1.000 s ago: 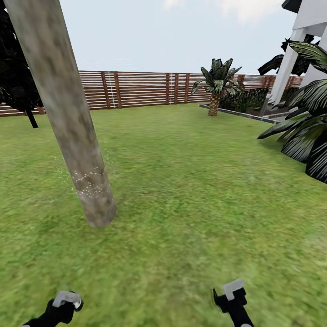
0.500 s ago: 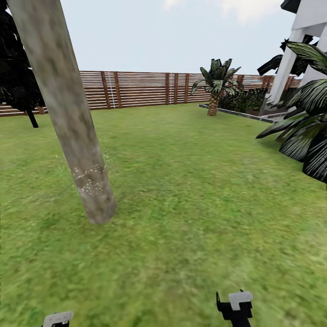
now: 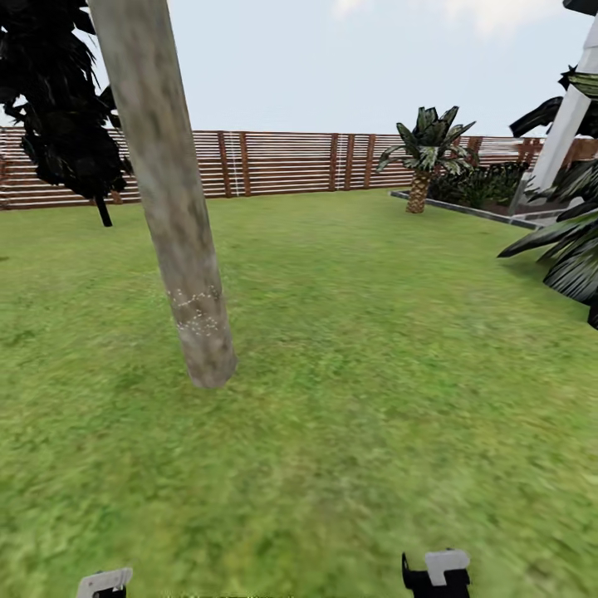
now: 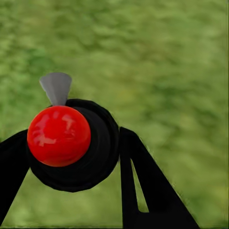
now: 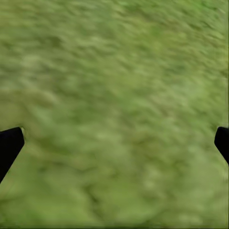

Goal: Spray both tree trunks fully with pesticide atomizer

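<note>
The wide, blurry green grass floor of the garden spreads across the head view, bounded at twelve o'clock by a brown slatted wooden fence. A corner of the white house stands at two o'clock.

The thick, pale grey-beige mottled tree trunk rises at eleven o'clock from the robot, leaning slightly, its foot planted in the grass. A band of fine white specks sits low on it, probably spray; most of the column above looks bare, so the covering seems far from finished. A black-leaved tree with a thin black trunk stands at ten o'clock near the fence, a short palm at one o'clock, and dark striped fronds reach in at three o'clock.

The left gripper is clenched around the small dark pesticide atomizer, whose glossy red spot faces the wrist camera and whose grey nozzle tab points away over the grass. It is carried low, at seven o'clock in the head view, likely for travel rather than for aiming. The right gripper hangs released over bare grass, its black fingers spread wide, holding nothing.
</note>
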Tool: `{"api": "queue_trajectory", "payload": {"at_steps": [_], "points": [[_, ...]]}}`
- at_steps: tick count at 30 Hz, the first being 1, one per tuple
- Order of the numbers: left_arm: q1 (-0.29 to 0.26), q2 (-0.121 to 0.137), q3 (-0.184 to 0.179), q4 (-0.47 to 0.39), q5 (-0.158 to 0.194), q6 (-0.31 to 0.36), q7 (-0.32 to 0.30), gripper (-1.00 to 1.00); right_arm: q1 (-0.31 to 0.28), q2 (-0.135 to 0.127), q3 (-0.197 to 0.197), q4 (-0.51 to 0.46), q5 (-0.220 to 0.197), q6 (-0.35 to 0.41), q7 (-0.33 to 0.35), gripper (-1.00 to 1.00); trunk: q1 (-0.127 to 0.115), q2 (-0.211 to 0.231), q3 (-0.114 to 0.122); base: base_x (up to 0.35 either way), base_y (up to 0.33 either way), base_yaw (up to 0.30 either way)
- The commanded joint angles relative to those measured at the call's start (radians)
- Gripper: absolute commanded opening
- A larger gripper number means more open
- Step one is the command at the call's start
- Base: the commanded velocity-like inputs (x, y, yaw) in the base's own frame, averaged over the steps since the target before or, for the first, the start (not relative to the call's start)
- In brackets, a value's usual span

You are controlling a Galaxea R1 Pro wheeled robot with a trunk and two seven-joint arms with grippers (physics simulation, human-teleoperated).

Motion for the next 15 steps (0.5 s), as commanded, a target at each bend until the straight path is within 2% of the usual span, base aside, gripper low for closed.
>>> {"api": "queue_trajectory", "payload": {"at_steps": [1, 6, 13, 15], "points": [[0.0, -0.001, -0.001, 0.001, 0.0, 0.001, 0.0, -1.0, 0.002, 0.0, 0.0, 0.001, -0.001, 0.0, 0.0, 1.0, 0.0, 0.0, 0.0, -0.005, 0.0, 0.28], [0.0, -0.017, 0.003, 0.0, 0.003, 0.002, 0.003, -1.0, 0.004, 0.001, 0.0, 0.002, -0.001, 0.0, 0.0, 1.0, 0.0, 0.0, 0.0, -0.001, 0.0, 0.28], [0.0, -0.022, 0.003, 0.001, 0.008, 0.0, 0.034, -1.0, 0.004, 0.001, 0.0, 0.002, -0.001, 0.0, 0.0, 1.0, 0.0, 0.0, 0.0, 0.0, 0.0, 0.281], [0.0, -0.031, 0.003, 0.001, 0.005, 0.0, 0.033, -1.0, 0.004, 0.001, 0.0, 0.002, -0.001, 0.0, 0.0, 1.0, 0.0, 0.0, 0.0, 0.0, 0.0, 0.281]]}}
